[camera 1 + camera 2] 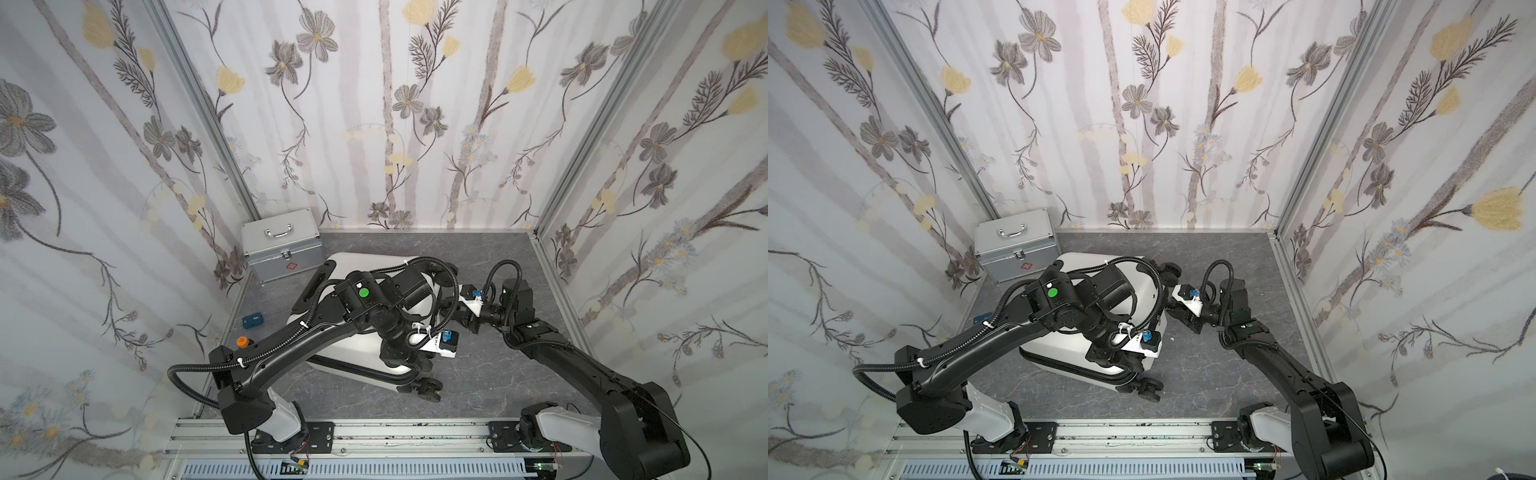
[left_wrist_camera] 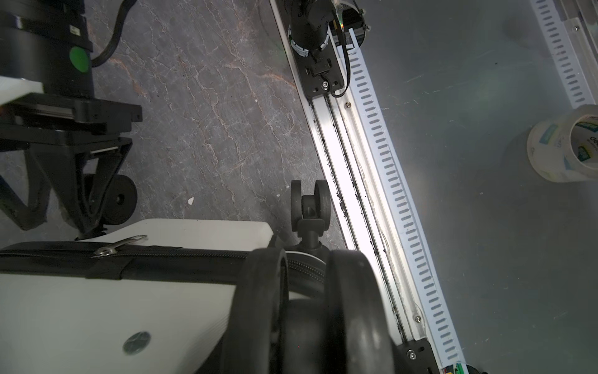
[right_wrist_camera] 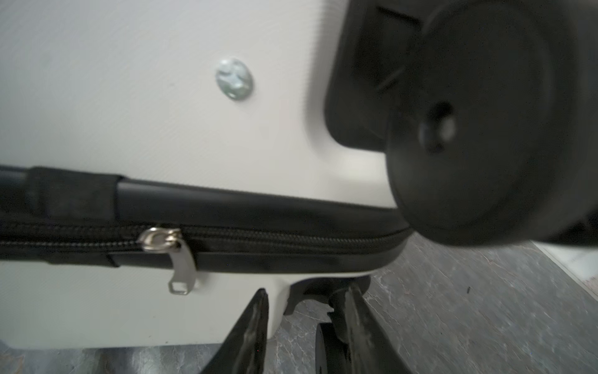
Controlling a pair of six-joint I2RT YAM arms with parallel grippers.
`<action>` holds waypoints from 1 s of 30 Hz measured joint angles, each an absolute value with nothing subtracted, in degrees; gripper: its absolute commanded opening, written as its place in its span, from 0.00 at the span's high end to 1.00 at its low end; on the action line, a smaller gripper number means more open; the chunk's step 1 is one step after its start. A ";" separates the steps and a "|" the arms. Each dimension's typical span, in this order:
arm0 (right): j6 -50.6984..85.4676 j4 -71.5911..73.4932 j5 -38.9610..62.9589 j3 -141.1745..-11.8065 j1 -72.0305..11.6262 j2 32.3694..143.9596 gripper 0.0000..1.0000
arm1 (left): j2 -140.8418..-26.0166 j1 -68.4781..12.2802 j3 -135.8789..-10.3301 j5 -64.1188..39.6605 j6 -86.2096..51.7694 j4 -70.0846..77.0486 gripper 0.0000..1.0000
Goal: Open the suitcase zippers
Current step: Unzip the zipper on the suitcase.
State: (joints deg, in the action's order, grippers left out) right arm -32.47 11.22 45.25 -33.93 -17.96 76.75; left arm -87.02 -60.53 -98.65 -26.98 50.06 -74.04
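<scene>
The white suitcase [image 1: 345, 357] [image 1: 1067, 353] lies flat mid-table, its black wheels pointing right. My left arm reaches over it. The left gripper [image 1: 415, 365] [image 2: 305, 268] sits at the near right corner, shut around a black wheel [image 2: 304, 323]. A black zipper track [image 3: 291, 239] [image 2: 194, 255] runs along the middle seam. A silver pull [image 3: 181, 275] [image 2: 119, 246] hangs loose on it. My right gripper [image 1: 451, 305] [image 3: 307, 291] is at the wheel end, open and holding nothing, with the pull just beside its fingers.
A silver metal case [image 1: 282, 245] with a red mark stands at the back left, near the suitcase. A blue object [image 1: 253, 321] and an orange one [image 1: 242, 341] lie at the left edge. The mounting rail [image 1: 374, 432] runs along the front. Papered walls enclose three sides.
</scene>
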 measured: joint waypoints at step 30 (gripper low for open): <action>-17.58 21.98 42.48 -28.62 -26.13 77.12 0.65 | -85.01 -59.75 -97.25 -21.12 50.98 -69.30 1.00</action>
